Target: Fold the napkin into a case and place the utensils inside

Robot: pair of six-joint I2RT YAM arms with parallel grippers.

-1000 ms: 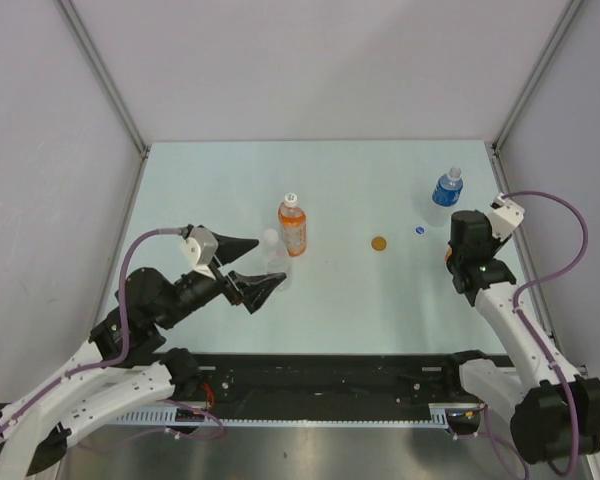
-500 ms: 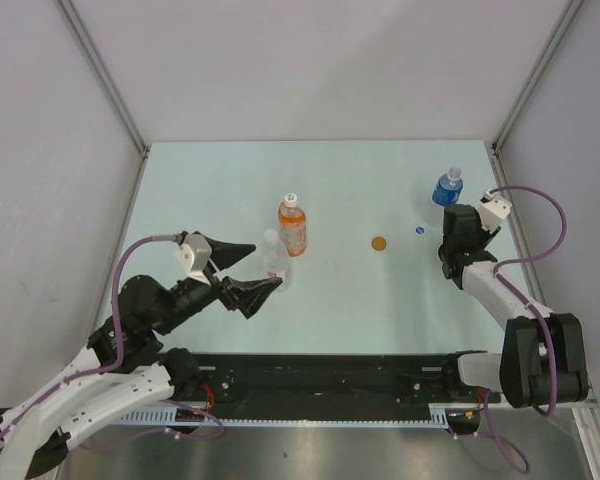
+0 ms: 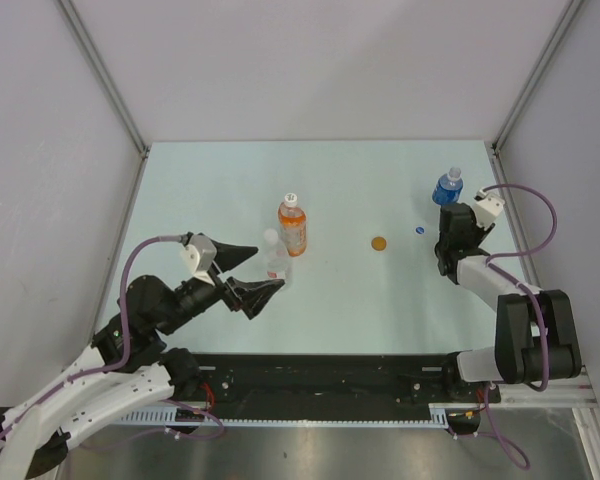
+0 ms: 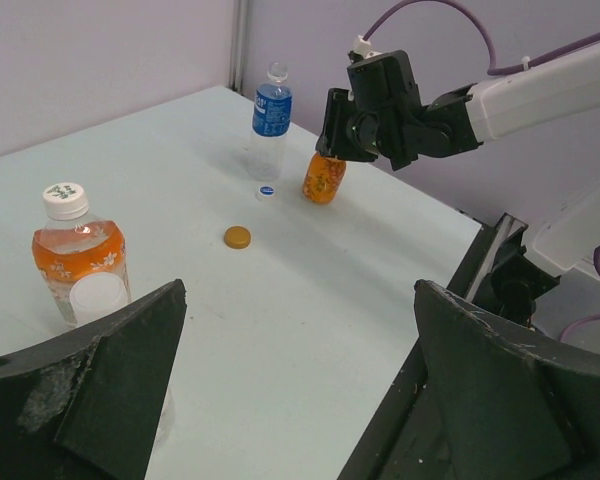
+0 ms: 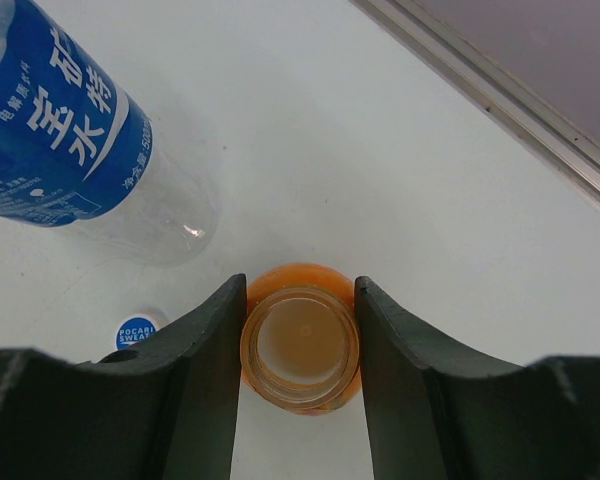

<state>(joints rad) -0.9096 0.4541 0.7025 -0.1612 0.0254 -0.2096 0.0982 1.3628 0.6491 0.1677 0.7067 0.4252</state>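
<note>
You cannot find the napkin or the utensils in any of these views, so there is nothing here to fold or fill. What you do see is bottles. Your right gripper [image 5: 300, 290] is squeezed on the neck of a small orange bottle [image 5: 300, 345] that has no lid. It is just beside the blue bottle [image 5: 60, 120] and a little blue cap [image 5: 140, 332], at the far right of the table [image 3: 360, 180]. Your left gripper [image 4: 300, 300] is spread wide with nothing in it, near a tall orange bottle [image 4: 77, 255] and a clear bottle [image 4: 98, 298]. An orange cap [image 4: 237, 237] lies by itself in the middle. I think a napkin will be soft, light and floppy, so pinch it by a corner. Utensils will likely be hard and slippery, so take them by the middle of the handle.
</note>
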